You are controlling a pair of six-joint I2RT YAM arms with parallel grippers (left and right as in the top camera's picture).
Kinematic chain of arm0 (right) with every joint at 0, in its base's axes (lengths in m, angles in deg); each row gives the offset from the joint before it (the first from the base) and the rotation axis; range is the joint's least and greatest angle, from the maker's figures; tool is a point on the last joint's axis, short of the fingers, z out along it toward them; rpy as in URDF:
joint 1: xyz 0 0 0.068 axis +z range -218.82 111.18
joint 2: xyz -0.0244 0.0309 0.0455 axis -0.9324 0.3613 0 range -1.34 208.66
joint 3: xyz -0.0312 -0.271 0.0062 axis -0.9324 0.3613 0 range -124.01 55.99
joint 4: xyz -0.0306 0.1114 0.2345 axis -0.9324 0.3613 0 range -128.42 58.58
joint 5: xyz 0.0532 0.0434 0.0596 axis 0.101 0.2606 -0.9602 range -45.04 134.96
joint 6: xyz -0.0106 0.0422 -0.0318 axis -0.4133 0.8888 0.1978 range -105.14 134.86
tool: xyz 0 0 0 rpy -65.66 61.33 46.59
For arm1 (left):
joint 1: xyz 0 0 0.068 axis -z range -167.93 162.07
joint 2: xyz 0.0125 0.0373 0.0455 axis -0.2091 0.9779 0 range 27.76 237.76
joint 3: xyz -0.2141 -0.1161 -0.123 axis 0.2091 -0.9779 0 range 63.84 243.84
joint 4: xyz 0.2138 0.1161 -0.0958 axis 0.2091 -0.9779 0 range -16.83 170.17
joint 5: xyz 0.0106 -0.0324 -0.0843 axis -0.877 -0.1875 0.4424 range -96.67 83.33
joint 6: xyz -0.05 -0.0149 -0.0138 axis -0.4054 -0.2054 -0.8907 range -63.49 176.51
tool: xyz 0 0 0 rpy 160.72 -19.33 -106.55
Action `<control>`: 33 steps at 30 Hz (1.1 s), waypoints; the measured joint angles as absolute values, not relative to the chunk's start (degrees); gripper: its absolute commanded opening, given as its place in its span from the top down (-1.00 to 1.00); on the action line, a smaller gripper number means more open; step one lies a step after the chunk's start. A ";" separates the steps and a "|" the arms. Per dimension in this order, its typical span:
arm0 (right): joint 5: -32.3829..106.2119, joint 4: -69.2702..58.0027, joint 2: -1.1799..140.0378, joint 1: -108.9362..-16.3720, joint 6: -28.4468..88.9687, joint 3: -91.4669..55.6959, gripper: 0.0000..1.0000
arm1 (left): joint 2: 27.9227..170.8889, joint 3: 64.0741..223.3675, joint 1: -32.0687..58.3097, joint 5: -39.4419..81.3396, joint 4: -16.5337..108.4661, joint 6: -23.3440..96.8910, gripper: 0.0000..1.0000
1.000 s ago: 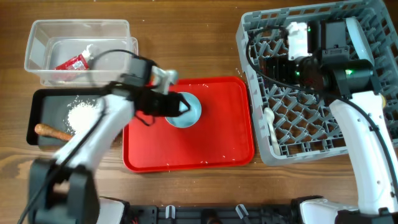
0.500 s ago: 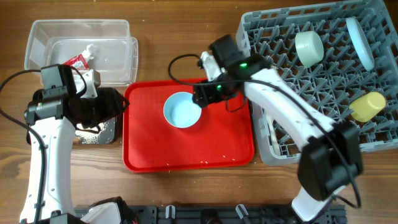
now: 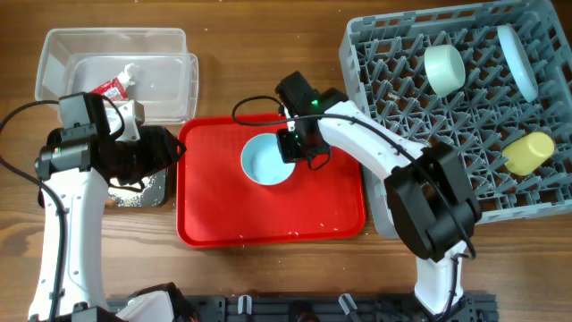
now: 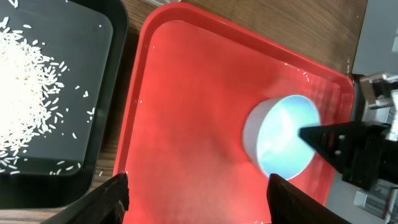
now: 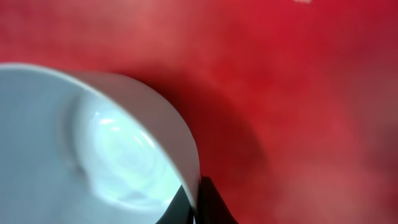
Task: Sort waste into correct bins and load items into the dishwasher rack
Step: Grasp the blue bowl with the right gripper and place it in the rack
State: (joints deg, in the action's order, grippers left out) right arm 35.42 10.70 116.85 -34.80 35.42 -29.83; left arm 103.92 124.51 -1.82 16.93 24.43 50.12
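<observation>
wooden table [image 3: 268, 54] bearing red tray [image 3: 214, 215], white bowl [image 3: 266, 163] sitting on it. right gripper [image 3: 293, 150] pinching bowl rim, fingers narrow. left gripper [image 4: 199, 199] hanging wide, empty. bowl looking light, stiff, slick (glossy inside), so thin rim wall seeming best hold.

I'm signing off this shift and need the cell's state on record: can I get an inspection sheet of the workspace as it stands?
Surface: wooden table, red tray central.
Job's things: white bowl on red tray; mint-green bowl, light blue plate, yellow cup in rack; wrapper in clear tub; rice in black tray.
Clutter: stray grains on red tray.
End effectors: left end effector open, empty; right end effector pinching bowl's rim.
Cables: cable loops at both arms.
Surroundings: nothing seen.
</observation>
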 measured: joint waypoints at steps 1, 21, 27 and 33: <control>37.12 11.71 116.45 -35.32 35.46 -30.31 0.92 | 103.92 124.51 -1.82 16.93 24.40 50.12 -0.42; 116.66 6.03 94.73 -52.81 28.45 -22.90 0.91 | 103.92 124.51 -1.82 16.93 24.36 50.12 -0.42; 117.12 5.20 99.49 -53.18 28.49 -18.75 0.91 | 103.92 124.51 -1.82 16.93 24.19 50.10 -0.42; 113.75 5.41 99.71 -52.02 32.69 -15.01 0.92 | 103.92 124.51 -1.82 16.93 24.23 50.10 -0.42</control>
